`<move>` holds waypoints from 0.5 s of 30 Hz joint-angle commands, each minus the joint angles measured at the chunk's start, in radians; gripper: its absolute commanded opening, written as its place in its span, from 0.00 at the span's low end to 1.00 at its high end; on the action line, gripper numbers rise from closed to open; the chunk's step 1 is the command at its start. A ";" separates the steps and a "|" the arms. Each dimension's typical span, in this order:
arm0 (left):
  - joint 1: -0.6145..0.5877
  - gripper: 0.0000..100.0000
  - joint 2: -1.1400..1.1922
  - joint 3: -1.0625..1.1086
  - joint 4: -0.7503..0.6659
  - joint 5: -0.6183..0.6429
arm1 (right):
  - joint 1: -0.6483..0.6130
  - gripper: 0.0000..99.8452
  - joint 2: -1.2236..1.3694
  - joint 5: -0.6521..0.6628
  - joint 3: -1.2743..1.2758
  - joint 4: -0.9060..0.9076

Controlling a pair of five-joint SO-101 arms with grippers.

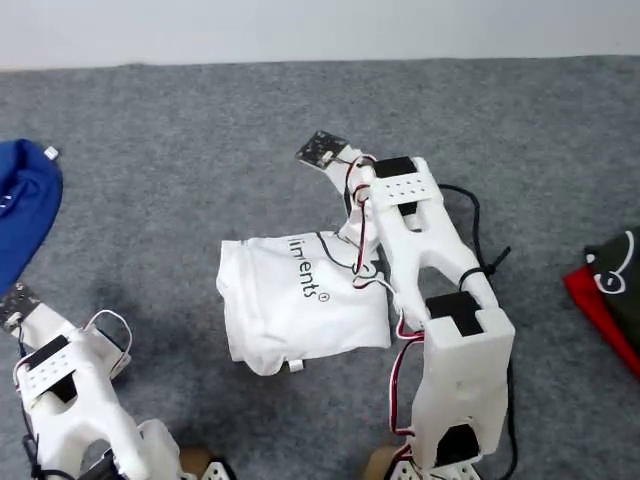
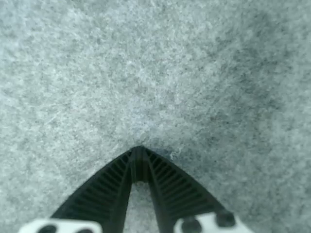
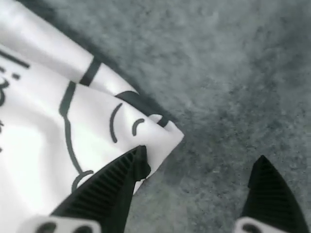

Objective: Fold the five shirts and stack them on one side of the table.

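1. My right tool is spread wide, one finger over a corner of the white shirt, which lies folded in the middle of the desk.
2. My left tool is closed, tips together over bare desk.

A white shirt with black print lies folded in the middle of the grey counter. The right arm stretches from the near edge over the shirt's far right corner. The left arm sits at the near left, well apart from it. A blue shirt lies at the left edge. At the right edge lies what looks like a dark garment over a red garment.
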 commanded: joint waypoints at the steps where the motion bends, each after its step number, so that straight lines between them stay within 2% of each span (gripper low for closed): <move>1: -0.005 0.00 -0.002 0.021 0.008 0.006 | -0.044 0.34 -0.120 0.006 -0.034 0.050; 8: -0.005 0.00 -0.002 0.021 0.008 0.006 | -0.188 0.34 -0.277 0.006 -0.029 0.119; 15: -0.005 0.00 -0.002 0.021 0.008 0.006 | -0.294 0.34 -0.157 0.006 -0.032 0.001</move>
